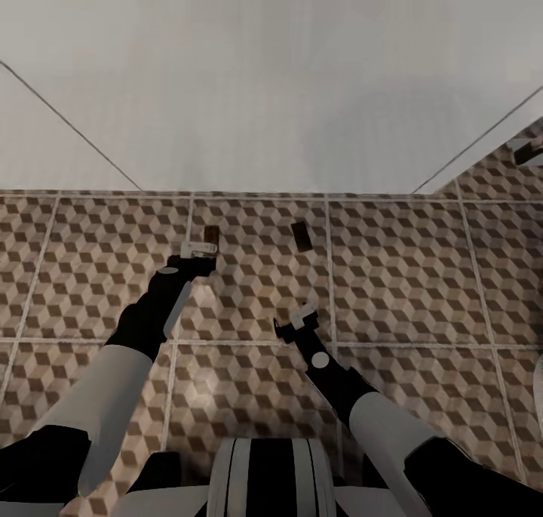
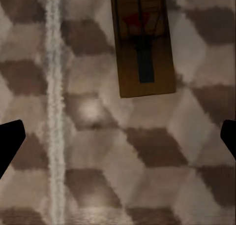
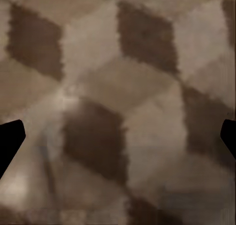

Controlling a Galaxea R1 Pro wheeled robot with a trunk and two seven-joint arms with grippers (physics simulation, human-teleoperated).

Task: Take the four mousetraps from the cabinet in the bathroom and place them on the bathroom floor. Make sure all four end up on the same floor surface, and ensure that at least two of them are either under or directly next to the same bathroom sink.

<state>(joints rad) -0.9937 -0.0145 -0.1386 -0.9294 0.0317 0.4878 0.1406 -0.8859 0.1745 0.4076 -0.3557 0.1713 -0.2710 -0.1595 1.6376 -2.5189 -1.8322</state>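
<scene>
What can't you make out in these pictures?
- Left trap: head view, partly behind the left gripper.
- Same trap: left wrist view, top cut off by the edge.
- Second trap: head view, too small for detail.
- Dark thing: cut by the right edge, unidentifiable.

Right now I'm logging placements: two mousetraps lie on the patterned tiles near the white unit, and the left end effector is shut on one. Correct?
Not quite. The left end effector is open and empty; the left wrist view shows the mousetrap lying free on the floor. The second mousetrap also lies there.

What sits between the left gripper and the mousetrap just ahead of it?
Nothing visible. The left gripper hangs open over bare bathroom floor, and the mousetrap lies flat just past its fingertips, uncovered.
</scene>
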